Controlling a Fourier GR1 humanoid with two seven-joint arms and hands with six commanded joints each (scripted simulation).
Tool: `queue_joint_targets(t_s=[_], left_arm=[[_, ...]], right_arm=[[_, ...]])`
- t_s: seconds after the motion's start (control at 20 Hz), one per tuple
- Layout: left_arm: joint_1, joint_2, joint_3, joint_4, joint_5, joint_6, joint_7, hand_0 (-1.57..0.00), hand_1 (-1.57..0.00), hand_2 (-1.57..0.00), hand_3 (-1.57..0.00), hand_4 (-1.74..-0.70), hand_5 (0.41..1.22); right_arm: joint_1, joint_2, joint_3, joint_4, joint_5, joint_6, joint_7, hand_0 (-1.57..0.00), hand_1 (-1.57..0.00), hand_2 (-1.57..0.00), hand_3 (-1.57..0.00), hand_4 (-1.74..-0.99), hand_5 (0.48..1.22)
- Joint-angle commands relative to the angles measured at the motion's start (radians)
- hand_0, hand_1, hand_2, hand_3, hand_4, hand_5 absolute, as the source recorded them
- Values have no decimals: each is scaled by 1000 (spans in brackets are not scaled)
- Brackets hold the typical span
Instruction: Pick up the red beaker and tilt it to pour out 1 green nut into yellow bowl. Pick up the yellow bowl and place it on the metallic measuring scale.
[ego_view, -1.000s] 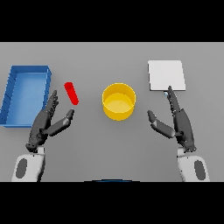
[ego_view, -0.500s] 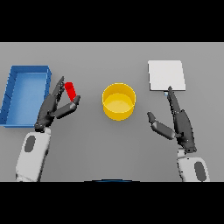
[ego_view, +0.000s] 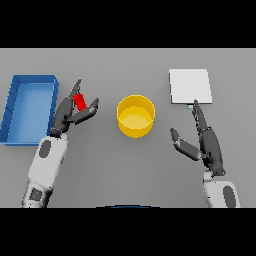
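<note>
In the head view, the left hand (ego_view: 67, 114) reaches up toward one o'clock with its fingers and thumb closing around the red beaker (ego_view: 79, 102), which sits between them just to the three o'clock side of the blue tray (ego_view: 15, 107) and at nine o'clock from the yellow bowl (ego_view: 135, 116). The bowl stands upright at the table's (ego_view: 125, 170) centre, apart from both hands. The right hand (ego_view: 204, 142) rests at about four o'clock from the bowl, relaxed with straight fingers holding nothing, its fingertips (ego_view: 195, 105) pointing to twelve o'clock and just short of the metallic measuring scale (ego_view: 189, 86), which lies at the bowl's two o'clock.
</note>
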Motion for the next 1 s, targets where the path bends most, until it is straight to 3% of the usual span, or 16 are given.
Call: queue_joint_targets(t_s=[0.0, 0.2, 0.3, 0.35, 0.45, 0.5, 0.6, 0.7, 0.85, 0.95], left_arm=[[-13, -4, 8, 24, 6, 0, -26, 1, 1, 1, 1, -1228, 687], [-44, -27, 61, 107, 57, -1, -118, 1, 1, -6, 1, -1303, 719], [-66, -48, 73, 143, 65, 12, -140, -81, -94, -157, -133, -1364, 761], [-73, -45, 86, 166, 69, 16, -164, -207, -230, -287, -254, -1401, 787], [-95, -53, 91, 191, 48, 69, -158, -551, -588, -662, -728, -1471, 943], [-98, -56, 76, 188, 20, 98, -144, -755, -783, -844, -884, -1519, 999], [-107, -56, 56, 198, -18, 122, -161, -1049, -1067, -1106, -1058, -1589, 1079], [-101, -55, 54, 197, -8, 109, -183, -1237, -1248, -1273, -1154, -1636, 1130], [-110, -52, 52, 191, -16, 112, -154, -1400, -1406, -1419, -1357, -1542, 1174], [-98, -61, 70, 169, 34, 68, -190, -1462, -1465, -1473, -1434, -1614, 1165]], right_arm=[[-5, -1, -3, -2, 0, -4, 17, 1, 1, 1, 1, -1242, 642], [-2, 2, 2, -11, 0, -2, 22, 1, 1, 1, 1, -1246, 646], [-8, -6, -11, -13, -10, -2, 29, 1, 1, 1, 1, -1242, 645], [0, -5, -4, -19, -3, -3, 29, 1, 1, 1, 1, -1240, 645], [0, -13, -12, -12, -10, 3, 27, 1, 1, 1, 1, -1237, 648], [3, -12, -13, -17, -15, 6, 21, 1, 1, 1, 1, -1239, 648], [3, -3, -6, 0, -2, -2, 24, 1, 1, 1, 1, -1239, 648], [-1, -7, -6, -6, -5, 3, 20, 1, 1, 1, 1, -1242, 650], [1, 6, -6, -4, -23, 7, 19, 1, 1, 1, 1, -1255, 644], [1, -1, -10, -9, -15, 1, 18, 1, 1, 1, 1, -1245, 642]])
